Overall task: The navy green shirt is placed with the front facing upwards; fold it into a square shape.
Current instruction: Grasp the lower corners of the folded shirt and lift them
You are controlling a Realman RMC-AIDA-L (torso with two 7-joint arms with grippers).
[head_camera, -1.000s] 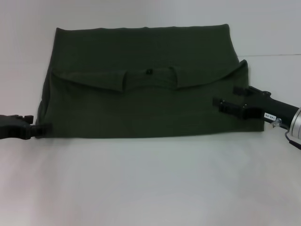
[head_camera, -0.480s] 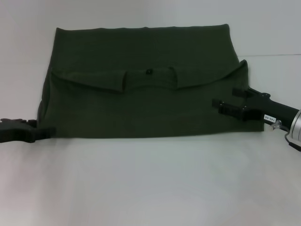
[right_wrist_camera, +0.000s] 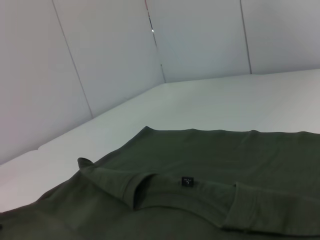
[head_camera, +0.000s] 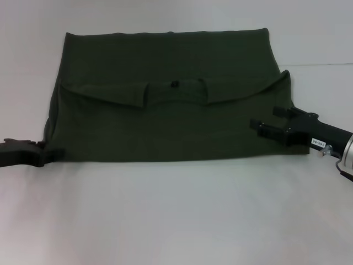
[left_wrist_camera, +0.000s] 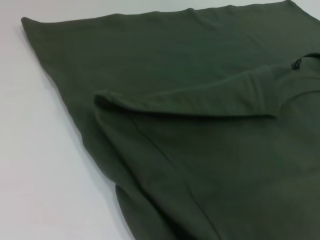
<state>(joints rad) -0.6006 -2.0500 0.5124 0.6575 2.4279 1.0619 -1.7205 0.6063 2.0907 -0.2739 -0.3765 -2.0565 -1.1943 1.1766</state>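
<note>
Right wrist view: navy green shirt (right_wrist_camera: 200, 200) bears a small, unreadable neck label (right_wrist_camera: 187, 182).

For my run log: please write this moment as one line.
shirt: partly folded, back up | left claw: at near left corner | right claw: open, over right edge | table: white

Very little lettering shows, and none of it can be read. A small dark neck label (right_wrist_camera: 187, 182) sits at the collar of the shirt (right_wrist_camera: 210, 165); it carries a pale mark too small to make out. In the head view the same label (head_camera: 174, 84) appears only as a dark spot. A white sticker (head_camera: 315, 142) on the right arm bears a short row of dark characters, perhaps digits, too small to tell. The shirt's visible cloth shows no print.
</note>
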